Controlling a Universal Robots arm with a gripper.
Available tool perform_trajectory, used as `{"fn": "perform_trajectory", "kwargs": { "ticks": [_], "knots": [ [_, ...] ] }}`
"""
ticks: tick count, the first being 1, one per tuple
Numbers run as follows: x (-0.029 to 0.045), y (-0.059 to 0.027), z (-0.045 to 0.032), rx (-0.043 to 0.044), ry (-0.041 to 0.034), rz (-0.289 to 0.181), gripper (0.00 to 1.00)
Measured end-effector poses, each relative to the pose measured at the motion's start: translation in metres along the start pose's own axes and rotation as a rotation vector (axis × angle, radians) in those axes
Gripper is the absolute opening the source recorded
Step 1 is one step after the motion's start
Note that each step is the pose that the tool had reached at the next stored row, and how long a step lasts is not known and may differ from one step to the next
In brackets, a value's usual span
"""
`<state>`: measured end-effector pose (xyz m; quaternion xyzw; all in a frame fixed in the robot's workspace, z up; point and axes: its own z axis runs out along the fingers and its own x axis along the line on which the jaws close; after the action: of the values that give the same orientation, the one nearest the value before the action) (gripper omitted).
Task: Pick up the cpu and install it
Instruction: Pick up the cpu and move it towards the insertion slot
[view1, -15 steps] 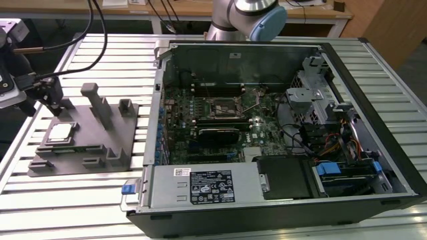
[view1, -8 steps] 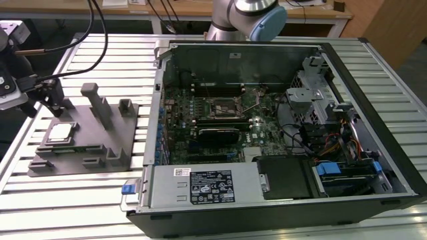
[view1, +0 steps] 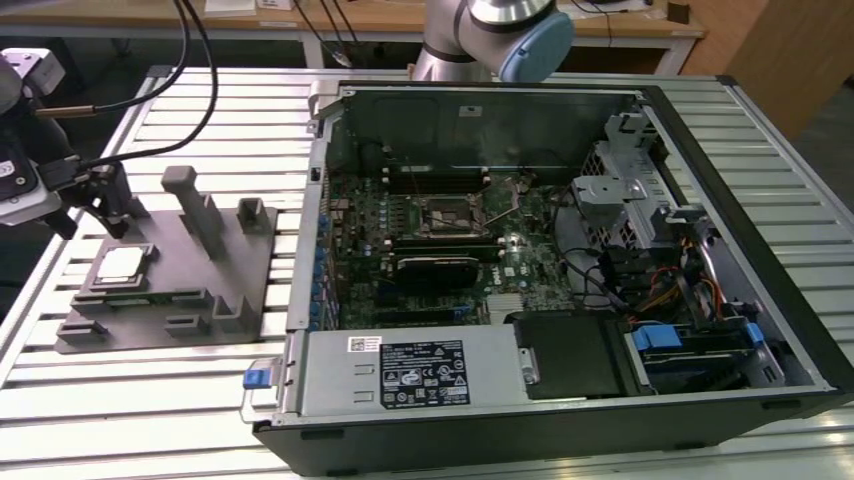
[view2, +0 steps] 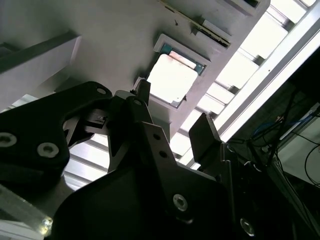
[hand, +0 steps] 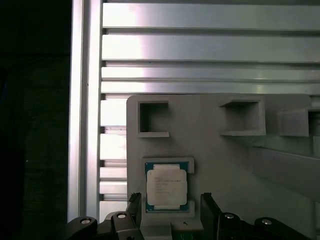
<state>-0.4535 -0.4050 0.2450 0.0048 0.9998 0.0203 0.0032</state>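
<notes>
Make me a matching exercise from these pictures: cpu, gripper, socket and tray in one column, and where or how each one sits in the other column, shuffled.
Column one:
1. cpu
2. gripper
3. socket
4. tray

Column two:
A. on the slatted table, at the exterior view's left of the computer case
B. on the board inside the computer case
C. lying flat in a recess of the tray
D. open, poised over the cpu

Pairs: 1-C, 2-D, 3-B, 4-A
</notes>
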Motion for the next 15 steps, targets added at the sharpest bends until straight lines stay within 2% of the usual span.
{"fn": "perform_trajectory", "kwargs": {
  "ticks": [9,15],
  "knots": [
    [0.0001,-0.0031,0.0101,0.0012,0.0010,-0.020,0.58],
    [0.0000,-0.0050,0.0203,0.0022,0.0009,-0.021,0.58]
  ]
}}
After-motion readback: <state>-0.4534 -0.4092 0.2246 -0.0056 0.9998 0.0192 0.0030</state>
